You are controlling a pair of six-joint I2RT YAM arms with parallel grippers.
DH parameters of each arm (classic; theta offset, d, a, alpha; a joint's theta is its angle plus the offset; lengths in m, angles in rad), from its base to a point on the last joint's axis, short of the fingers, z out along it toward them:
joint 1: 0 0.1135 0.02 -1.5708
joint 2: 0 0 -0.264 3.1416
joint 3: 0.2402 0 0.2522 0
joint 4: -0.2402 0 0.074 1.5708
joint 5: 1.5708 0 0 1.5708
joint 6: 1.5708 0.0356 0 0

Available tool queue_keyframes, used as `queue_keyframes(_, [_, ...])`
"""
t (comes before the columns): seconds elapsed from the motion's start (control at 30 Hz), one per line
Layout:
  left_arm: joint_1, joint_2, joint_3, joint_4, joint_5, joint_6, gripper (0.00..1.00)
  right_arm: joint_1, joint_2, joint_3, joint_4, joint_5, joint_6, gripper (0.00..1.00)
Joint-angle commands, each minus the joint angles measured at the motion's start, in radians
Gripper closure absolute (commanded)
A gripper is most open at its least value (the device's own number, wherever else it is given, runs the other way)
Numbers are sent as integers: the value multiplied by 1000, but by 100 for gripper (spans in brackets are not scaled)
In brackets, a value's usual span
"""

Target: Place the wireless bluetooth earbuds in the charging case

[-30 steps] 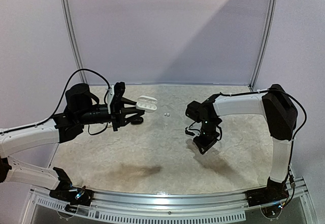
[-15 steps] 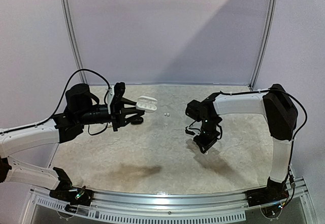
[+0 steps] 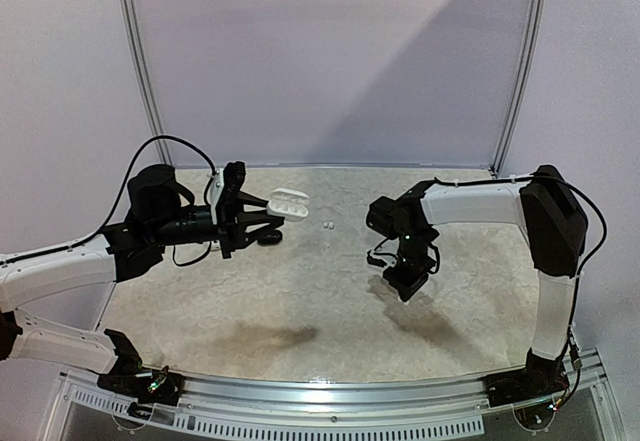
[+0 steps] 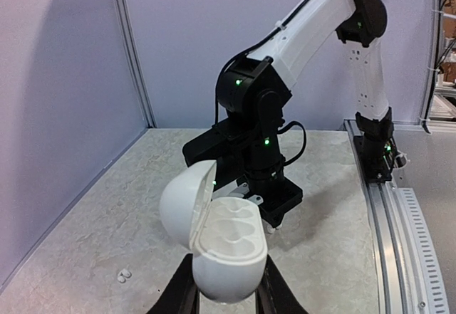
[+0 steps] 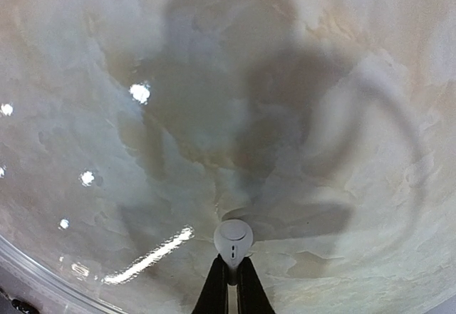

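My left gripper (image 3: 277,212) is shut on a white charging case (image 3: 290,201) and holds it above the table with the lid open. In the left wrist view the case (image 4: 226,250) shows several empty wells, the lid (image 4: 185,203) hinged to the left, and the gripper (image 4: 224,294) clamps its base. My right gripper (image 5: 229,277) is shut on one white earbud (image 5: 233,238), just above the table. In the top view this gripper (image 3: 404,285) points down at centre right. Two loose white earbuds (image 3: 327,225) lie on the table between the arms; they also show in the left wrist view (image 4: 124,275).
The marbled tabletop (image 3: 300,301) has the arms' shadows on it near the front. A metal rail (image 3: 320,391) runs along the near edge. Grey walls and frame posts (image 3: 140,71) close the back and sides. A dark shape (image 3: 268,237) sits under the left gripper.
The right gripper has shifted very slightly and closed on the earbud. The left arm and the open case have not moved.
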Motion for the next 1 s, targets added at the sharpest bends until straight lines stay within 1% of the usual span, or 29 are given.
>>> queue_keyframes(0.0, [-14,-16,-18,-3,9,11,100,9,-30,21,-24,13,3,100])
queue_keyframes(0.17, [-14,-18,-20,21,24,0,100,8,-97,62,-25,47,6,100])
queue_keyframes(0.23, [-14,-13,-18,38,52,7,100,8,-163,98,-24,80,-3,100])
queue_keyframes(0.37, [-14,2,-11,66,136,50,100,14,-293,172,0,84,-23,100])
queue_keyframes(0.5, [-19,29,6,86,210,90,100,63,-412,239,42,115,-66,100])
queue_keyframes(0.57, [-22,43,20,86,233,110,100,119,-460,278,65,131,-96,100])
queue_keyframes(0.7, [-32,67,44,77,258,116,100,224,-491,361,132,142,-142,100])
queue_keyframes(0.8, [-40,81,61,63,263,106,100,318,-480,426,169,146,-203,100])
queue_keyframes(0.97, [-49,88,85,13,236,83,100,422,-377,595,119,106,-294,100])
